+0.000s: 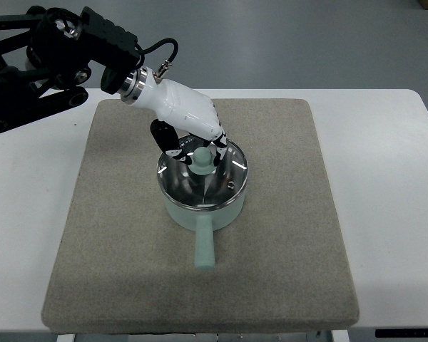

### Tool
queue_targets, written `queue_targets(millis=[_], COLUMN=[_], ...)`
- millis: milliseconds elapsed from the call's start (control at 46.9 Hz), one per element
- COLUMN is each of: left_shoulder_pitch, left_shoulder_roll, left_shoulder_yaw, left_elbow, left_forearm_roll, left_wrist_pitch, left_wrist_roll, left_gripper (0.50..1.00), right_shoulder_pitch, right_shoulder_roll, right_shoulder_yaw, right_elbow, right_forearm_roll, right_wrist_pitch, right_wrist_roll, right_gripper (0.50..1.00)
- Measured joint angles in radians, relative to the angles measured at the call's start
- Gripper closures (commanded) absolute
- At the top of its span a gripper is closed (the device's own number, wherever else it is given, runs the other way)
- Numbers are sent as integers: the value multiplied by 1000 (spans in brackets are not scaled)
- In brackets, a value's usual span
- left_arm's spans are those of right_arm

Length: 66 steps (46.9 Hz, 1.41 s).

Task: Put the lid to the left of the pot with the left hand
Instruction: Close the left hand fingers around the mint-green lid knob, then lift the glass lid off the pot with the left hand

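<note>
A pale green pot (203, 214) with a straight handle (204, 248) pointing toward me sits in the middle of the grey mat (114, 235). A glass lid (214, 187) with a metal rim and a pale green knob (202, 158) lies on the pot. My left hand (194, 146), white with black fingers, comes in from the upper left and its fingers are curled around the knob. The lid still rests on the pot rim. The right arm is out of the picture.
The mat lies on a white table (385, 142). Bare mat shows to the left of the pot (114, 185) and to its right. The black left arm (50, 50) stretches over the table's far left corner.
</note>
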Motion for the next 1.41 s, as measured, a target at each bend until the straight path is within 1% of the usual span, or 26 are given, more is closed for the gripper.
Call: queue_targets(millis=[21, 43, 725, 1408], left_shoulder_pitch=[1, 1, 6, 2], left_shoulder_roll=[0, 0, -1, -11], left_shoulder_yaw=[0, 0, 6, -52], left_elbow=[0, 0, 7, 27], left_forearm_roll=[0, 0, 19, 3], left_wrist_pitch=[1, 1, -2, 6], left_wrist_roll=[0, 0, 0, 0], left_gripper=[977, 1000, 1000, 1000], right_shoulder_pitch=[0, 0, 0, 0], right_shoulder_roll=[0, 0, 0, 0], right_shoulder_yaw=[0, 0, 0, 0], right_elbow=[0, 0, 0, 0], right_forearm_roll=[0, 0, 0, 0], right_wrist_pitch=[0, 0, 0, 0], right_wrist_roll=[0, 0, 0, 0], right_gripper=[576, 576, 576, 576])
